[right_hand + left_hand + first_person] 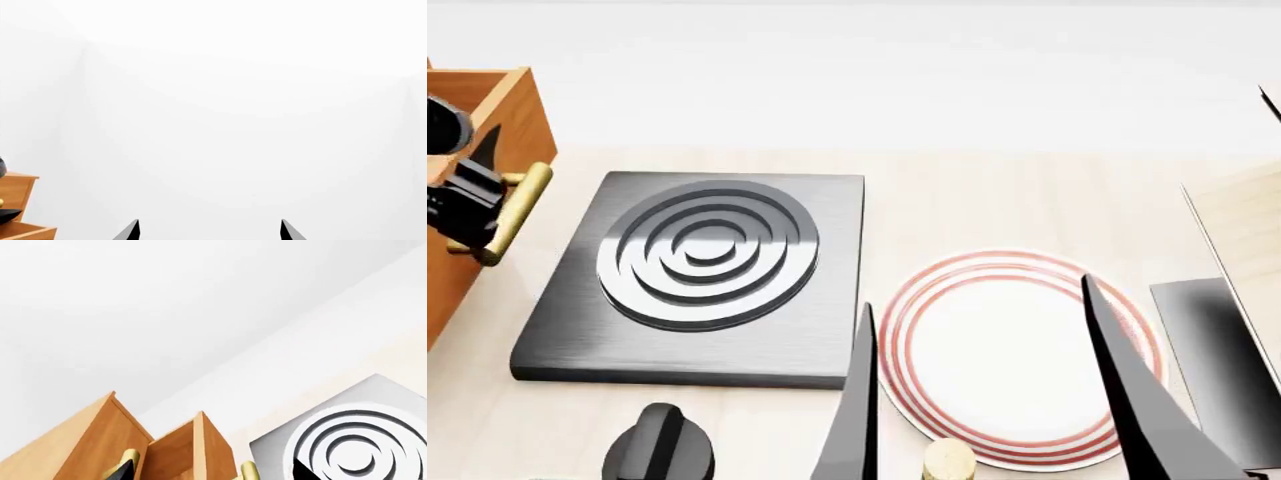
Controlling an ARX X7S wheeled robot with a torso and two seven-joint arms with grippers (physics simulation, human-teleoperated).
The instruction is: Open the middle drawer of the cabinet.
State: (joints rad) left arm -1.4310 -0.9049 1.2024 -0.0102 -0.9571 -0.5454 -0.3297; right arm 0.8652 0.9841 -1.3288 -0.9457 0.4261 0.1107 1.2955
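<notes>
The orange-brown cabinet point(451, 290) stands at the far left of the head view. One drawer point(531, 130), which I take to be the middle drawer, sticks out toward the stove and shows an open box top. Its brass bar handle point(510, 210) runs along its front. My left gripper point(461, 205) is at that handle. In the left wrist view my left gripper point(212, 471) has its black fingertips point(123, 472) wide apart. A brass handle end point(248, 471) lies between them and a second brass end point(128, 459) is at one tip. My right gripper point(974, 292) hangs open and empty above the plate.
A black hob plate with concentric rings point(707, 255) lies right of the cabinet and also shows in the left wrist view point(353, 450). A white plate with red rings point(1014, 350), a black knob point(657, 445), a brass cylinder point(948, 462) and a pale wooden rack point(1248, 215) are nearby.
</notes>
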